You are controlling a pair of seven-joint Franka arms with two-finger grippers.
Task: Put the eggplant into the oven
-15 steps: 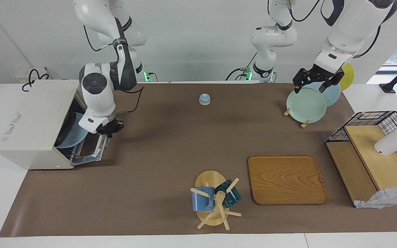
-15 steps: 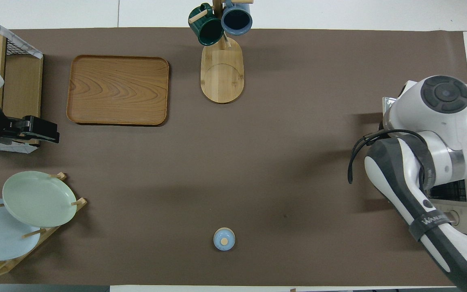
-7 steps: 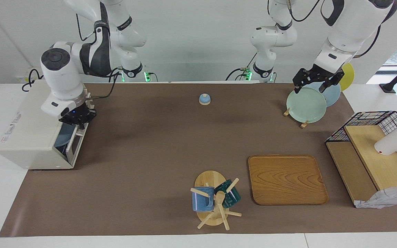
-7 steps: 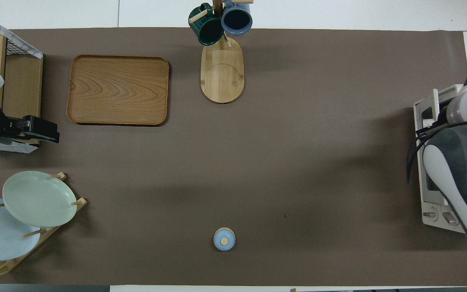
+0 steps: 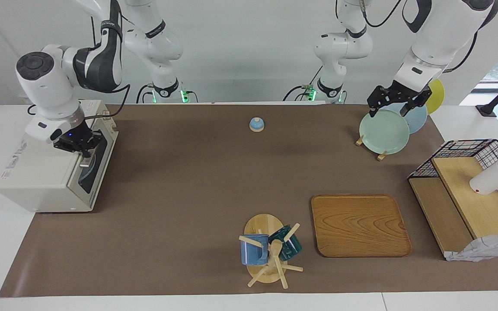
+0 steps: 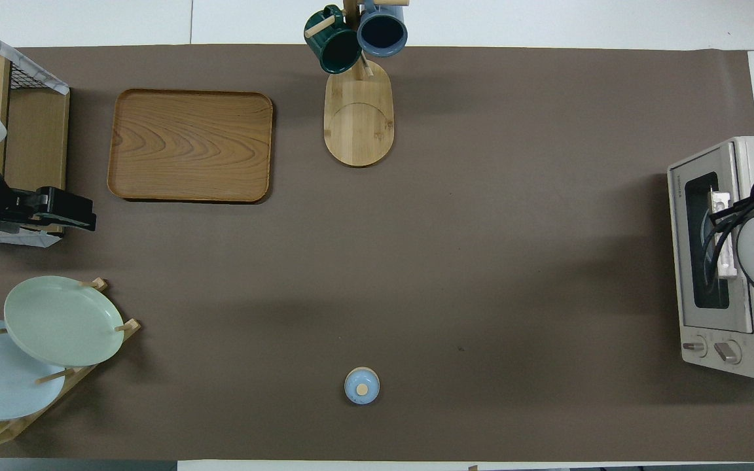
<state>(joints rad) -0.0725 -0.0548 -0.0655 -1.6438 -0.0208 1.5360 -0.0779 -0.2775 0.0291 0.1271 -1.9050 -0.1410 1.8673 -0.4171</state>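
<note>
The white oven [image 5: 37, 172] stands at the right arm's end of the table, its dark glass door [image 5: 96, 164] up against its front. It also shows in the overhead view [image 6: 678, 261]. A pale blue plate shows dimly through the glass. The eggplant is hidden; I see it in neither view. My right gripper [image 5: 78, 146] is at the door's top edge, by the silver handle [image 6: 725, 242]. My left gripper [image 5: 388, 111] hangs open and empty between the plate rack and the wooden shelf; the left arm waits.
A small blue lidded pot [image 5: 256, 124] stands near the robots at mid table. A wooden tray [image 5: 360, 224] and a mug stand [image 5: 268, 250] with two mugs lie farthest from the robots. A wire basket and wooden shelf [image 5: 469, 194] are at the left arm's end.
The oven door has swung up from lying open to shut. My right gripper rose with its edge to the oven's top front. The left arm has not moved.
</note>
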